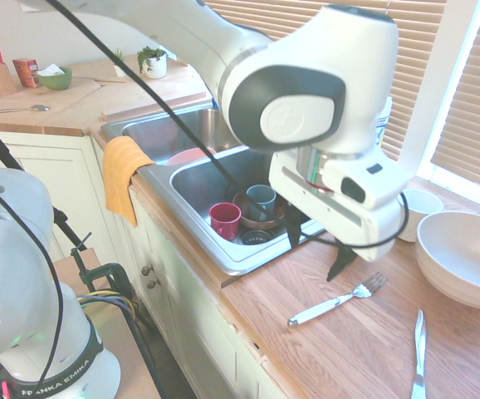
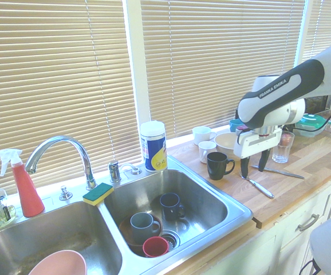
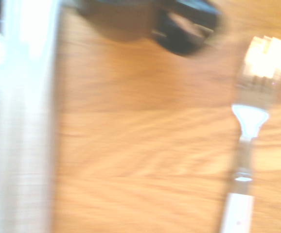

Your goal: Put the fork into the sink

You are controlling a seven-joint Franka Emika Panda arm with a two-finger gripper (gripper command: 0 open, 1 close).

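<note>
The jaws (image 1: 319, 243) are held spread and empty, pointing down high above the counter (image 1: 364, 349), so the fork (image 1: 337, 298) lying flat slightly beside them can be straddled, the sink (image 1: 192, 189) being well apart.

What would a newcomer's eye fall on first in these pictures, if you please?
Most likely the big white arm, its open claw hanging above the wooden counter beside the sink. Next, the white-handled fork lying flat on that counter below the claw, untouched. Then the mugs clustered around the sink's drain, a red one nearest the front wall.
</note>
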